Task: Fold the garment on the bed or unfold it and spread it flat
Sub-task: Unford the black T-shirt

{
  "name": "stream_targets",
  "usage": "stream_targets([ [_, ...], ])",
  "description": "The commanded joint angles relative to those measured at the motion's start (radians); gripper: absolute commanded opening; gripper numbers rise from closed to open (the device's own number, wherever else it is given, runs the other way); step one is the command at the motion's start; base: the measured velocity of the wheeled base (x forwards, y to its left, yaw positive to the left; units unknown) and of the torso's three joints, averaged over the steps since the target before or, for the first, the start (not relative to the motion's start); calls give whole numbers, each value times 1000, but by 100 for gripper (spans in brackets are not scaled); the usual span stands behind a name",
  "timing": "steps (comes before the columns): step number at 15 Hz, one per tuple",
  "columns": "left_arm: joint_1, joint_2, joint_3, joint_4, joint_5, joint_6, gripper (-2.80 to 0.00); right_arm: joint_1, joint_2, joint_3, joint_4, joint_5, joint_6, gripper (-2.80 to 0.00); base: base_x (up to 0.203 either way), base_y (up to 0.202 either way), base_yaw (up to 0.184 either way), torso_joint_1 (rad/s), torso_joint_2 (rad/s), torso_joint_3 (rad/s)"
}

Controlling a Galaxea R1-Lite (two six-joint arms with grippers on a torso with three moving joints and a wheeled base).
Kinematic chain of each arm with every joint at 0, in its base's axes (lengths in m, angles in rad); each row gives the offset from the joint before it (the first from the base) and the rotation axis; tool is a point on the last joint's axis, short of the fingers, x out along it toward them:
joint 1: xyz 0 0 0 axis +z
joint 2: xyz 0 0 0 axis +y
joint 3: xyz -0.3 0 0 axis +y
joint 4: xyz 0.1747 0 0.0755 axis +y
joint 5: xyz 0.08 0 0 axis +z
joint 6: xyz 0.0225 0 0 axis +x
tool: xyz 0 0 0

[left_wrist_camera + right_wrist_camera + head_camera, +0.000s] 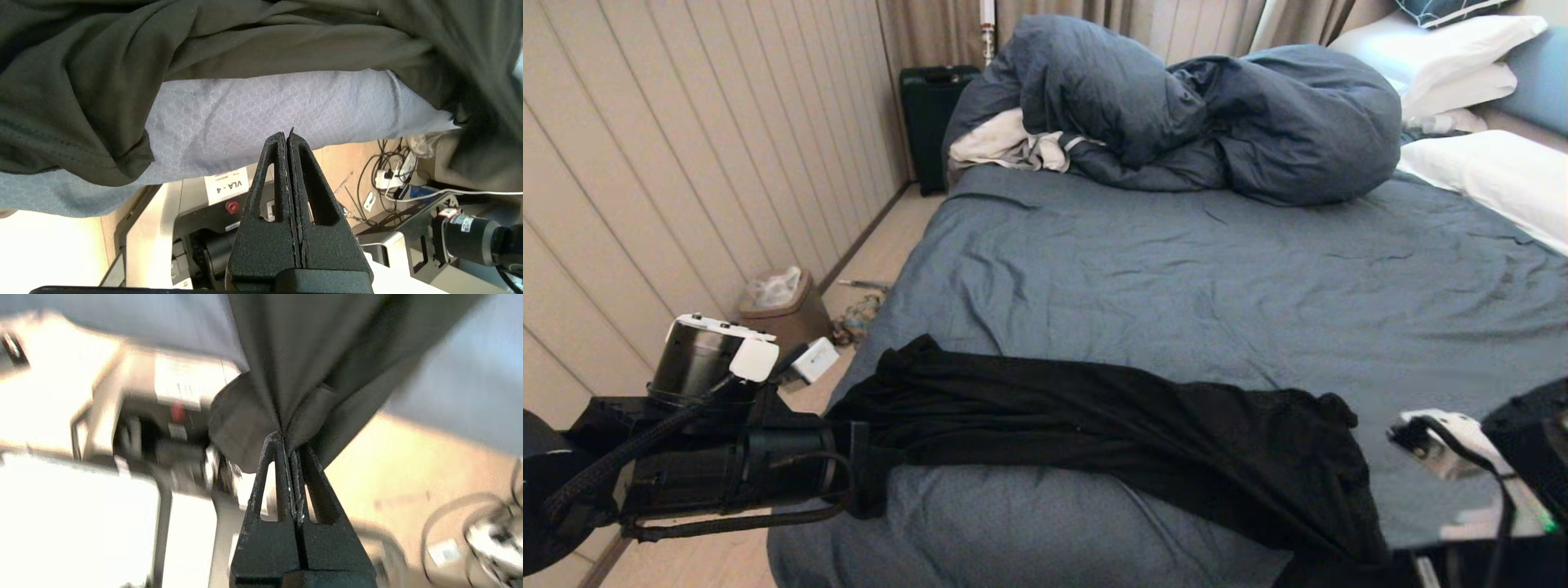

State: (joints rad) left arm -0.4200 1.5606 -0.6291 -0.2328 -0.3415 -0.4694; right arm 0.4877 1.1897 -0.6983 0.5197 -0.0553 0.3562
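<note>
left gripper (288, 136) seen at lower left of the head view, beside the bed's (1176, 269) near edge, jaws pressed together, nothing held | garment (1111, 425) bunched in a long band along that edge | right gripper (288, 441) at lower right, clamped on the garment's hanging end | bare sheet left open behind
</note>
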Motion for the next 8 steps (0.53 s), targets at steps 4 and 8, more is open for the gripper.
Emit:
stream_targets([
  [4, -13, 1, 1, 1, -2, -6, -280, 20, -123, 58, 79, 0, 5, -280, 0, 0, 0, 0, 0, 0],
  [8, -13, 1, 6, -5, -1, -5, -280, 11, -21, -36, 24, -9, -1, -280, 0, 0, 0, 0, 0, 0],
])
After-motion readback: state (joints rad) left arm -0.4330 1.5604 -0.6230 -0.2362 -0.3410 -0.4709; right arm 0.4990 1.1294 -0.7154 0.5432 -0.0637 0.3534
